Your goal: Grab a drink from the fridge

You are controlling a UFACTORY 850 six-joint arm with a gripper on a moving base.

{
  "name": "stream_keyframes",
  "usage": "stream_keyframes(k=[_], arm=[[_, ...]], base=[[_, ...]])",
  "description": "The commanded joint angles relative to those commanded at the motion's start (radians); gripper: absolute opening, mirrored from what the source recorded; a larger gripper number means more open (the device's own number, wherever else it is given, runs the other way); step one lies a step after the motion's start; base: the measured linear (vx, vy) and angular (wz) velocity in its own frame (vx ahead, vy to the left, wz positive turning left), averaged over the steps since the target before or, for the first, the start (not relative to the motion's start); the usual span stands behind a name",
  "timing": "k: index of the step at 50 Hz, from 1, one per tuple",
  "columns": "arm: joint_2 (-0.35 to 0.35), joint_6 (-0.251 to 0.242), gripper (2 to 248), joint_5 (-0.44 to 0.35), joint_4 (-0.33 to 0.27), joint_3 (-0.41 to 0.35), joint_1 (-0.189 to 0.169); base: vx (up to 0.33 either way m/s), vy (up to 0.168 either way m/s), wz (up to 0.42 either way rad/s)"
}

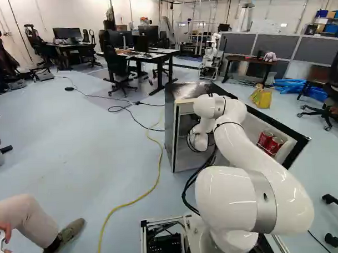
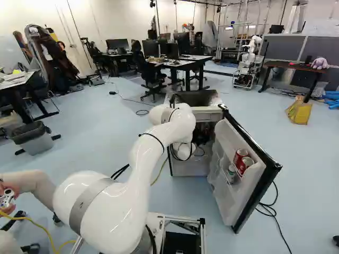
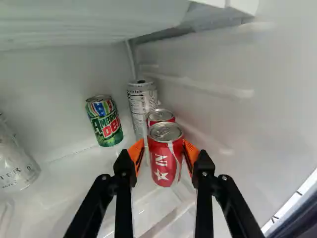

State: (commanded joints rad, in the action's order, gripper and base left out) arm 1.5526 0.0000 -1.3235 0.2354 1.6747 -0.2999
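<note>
Inside the fridge, in the wrist view, my gripper (image 3: pixel 164 148) is shut on a red can (image 3: pixel 165 161), an orange pad against each side of it. A second red can (image 3: pixel 161 115) stands right behind the held one. Beyond it are a tall pale can (image 3: pixel 142 101) and, to one side, a green can (image 3: pixel 105 120). The open fridge (image 2: pixel 192 167) stands ahead of the base, my arm reaching into it. Its fingers cannot be made out in the base views.
The fridge door (image 2: pixel 231 203) hangs open beside the arm, with red cans (image 2: pixel 243 162) on its shelf. A clear bottle (image 3: pixel 15 163) is inside the fridge. A yellow cable (image 1: pixel 154 185) crosses the floor. Another robot (image 1: pixel 211 58) stands far ahead. A person's leg (image 1: pixel 25 217) is close by.
</note>
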Motion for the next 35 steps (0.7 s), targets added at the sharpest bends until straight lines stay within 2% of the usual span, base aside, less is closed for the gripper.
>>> stream_keyframes(k=[35], arm=[[0.038, 0.0, 131, 0.0, 0.0, 0.068, 0.011]], base=[[0.0, 0.0, 0.0]])
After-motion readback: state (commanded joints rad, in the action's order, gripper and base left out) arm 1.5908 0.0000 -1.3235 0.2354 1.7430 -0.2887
